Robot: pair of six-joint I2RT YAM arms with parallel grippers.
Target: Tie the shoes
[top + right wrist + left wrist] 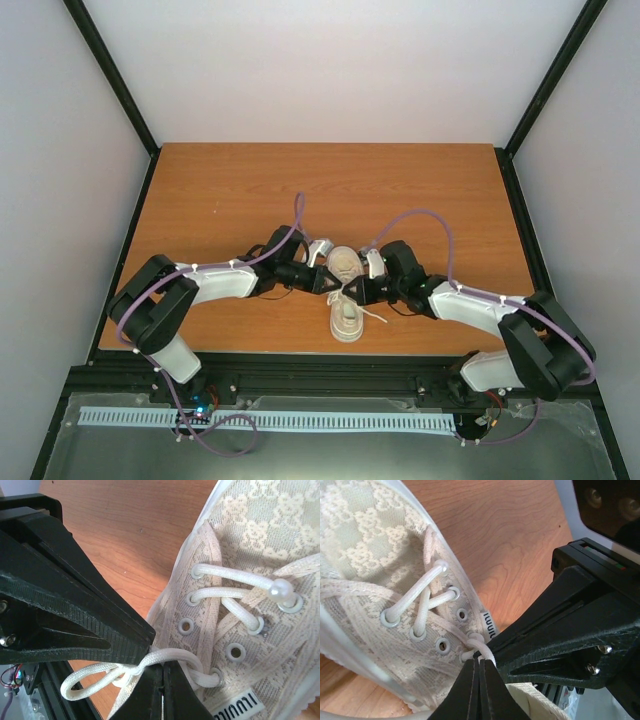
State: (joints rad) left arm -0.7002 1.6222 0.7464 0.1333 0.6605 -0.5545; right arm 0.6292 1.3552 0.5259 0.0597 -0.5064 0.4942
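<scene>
Shoe: a cream, lace-patterned canvas low-top sneaker [346, 322] lies on the orange-brown wooden table [220, 200], near its front edge and about midway between the two arms.
Long axis: it runs near to far, so each arm comes at the sneaker from the side, across its length.
Laces: thin white cord laces [225, 596] cross through the farther metal eyelets [186, 626]. Several eyelets closer to the grippers are unthreaded. A slack loop [85, 682] of cord hangs off the side towards the table's near edge.
Left gripper: the black two-finger left gripper [479, 675] reaches in from the left. Its jaws are pressed together on a strand of lace right at the eyelet row.
Right gripper: the black two-finger right gripper [163, 680] reaches in from the right. Its jaws are likewise pinched on the cord where it leaves the last threaded eyelet.
Key relation: the two grippers meet tip to tip over the middle of the sneaker, almost touching, and neither is clearly nearer. Any tightening pull would have to go outwards, left and right, across the shoe's long axis.
Stage: judging by the loose loop and no visible bow, the knot looks unfinished.
</scene>
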